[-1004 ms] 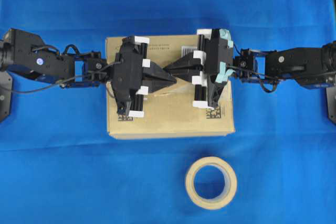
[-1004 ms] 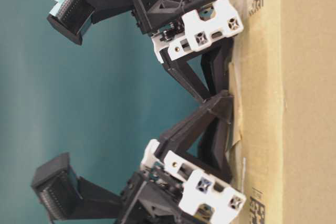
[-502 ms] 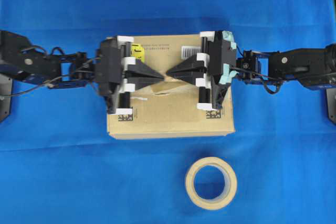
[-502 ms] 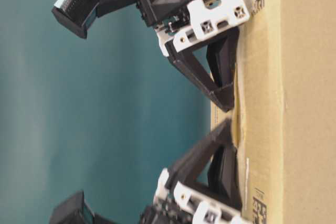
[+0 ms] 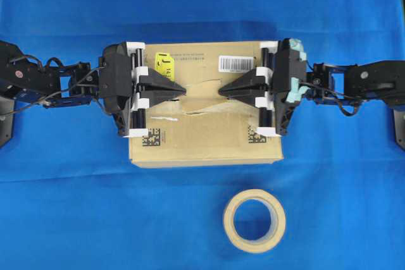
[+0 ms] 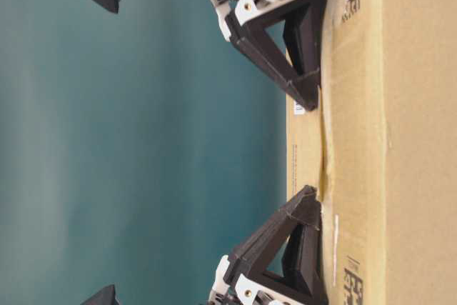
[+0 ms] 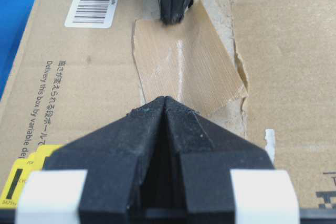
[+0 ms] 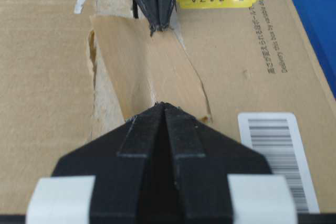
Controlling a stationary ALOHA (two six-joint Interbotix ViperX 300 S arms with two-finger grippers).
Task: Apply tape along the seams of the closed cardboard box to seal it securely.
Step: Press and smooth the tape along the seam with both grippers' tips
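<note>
The brown cardboard box (image 5: 202,140) lies mid-table with its flaps closed. A tan piece of tape (image 5: 202,95) lies flat and slightly askew across the middle of the top, over the seam (image 8: 92,51) with its pale torn edges. My left gripper (image 5: 184,91) is shut, and its tip rests on the tape's left end (image 7: 186,69). Facing it, my right gripper (image 5: 220,91) is shut too, tip down on the tape's right end (image 8: 149,66). In the table-level view both tips, right (image 6: 312,101) and left (image 6: 312,192), touch the box top.
A beige tape roll (image 5: 254,220) lies on the blue cloth in front of the box. On the box top are a yellow sticker (image 5: 165,66), a white barcode label (image 5: 238,62) and two black square codes (image 5: 150,138).
Both shut grippers have slid apart along the box top, left going left and right going right, from nearly touching at the middle. The tape between them is now uncovered.
</note>
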